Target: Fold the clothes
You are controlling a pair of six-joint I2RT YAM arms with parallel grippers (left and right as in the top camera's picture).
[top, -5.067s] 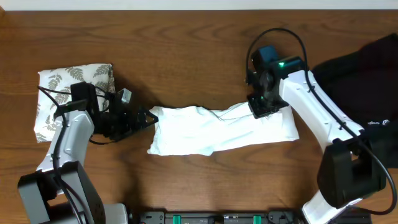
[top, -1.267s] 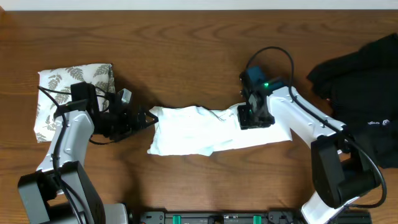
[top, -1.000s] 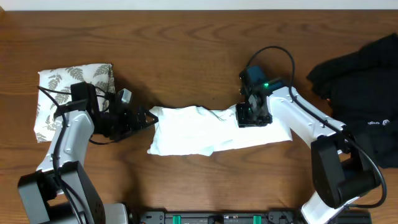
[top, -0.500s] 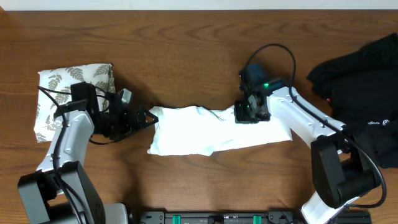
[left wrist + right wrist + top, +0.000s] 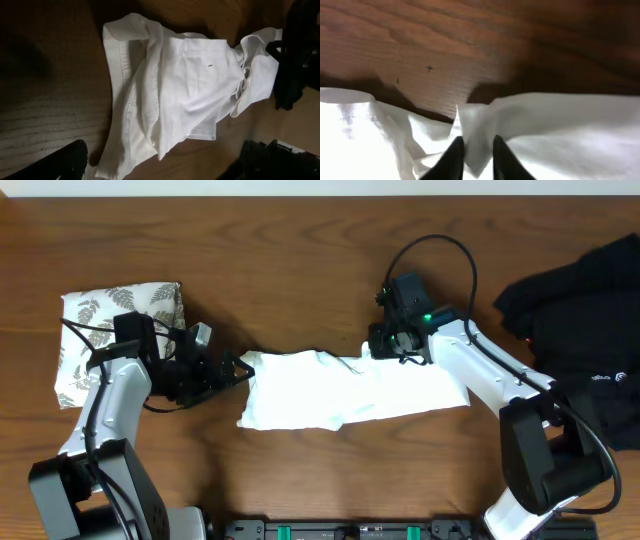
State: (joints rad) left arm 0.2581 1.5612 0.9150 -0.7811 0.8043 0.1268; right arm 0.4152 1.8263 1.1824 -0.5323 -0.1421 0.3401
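Note:
The clothes, a white T-shirt, lie folded into a long strip across the middle of the table; its graphic does not show. My left gripper hovers at the strip's left end, open wide, with the shirt's hem lying between its black fingers. At the strip's far edge, right of centre, is my right gripper. In the right wrist view its two black fingertips stand close together with a raised flap of the white cloth loose between them.
A folded white fern-print cloth lies at the left, behind my left arm. A black garment is heaped at the right edge. Bare brown wood runs along the far side.
My right gripper has slid left and toward the table's far side along the shirt's edge, and a flap of cloth now stands up between its fingers. The left arm has not moved.

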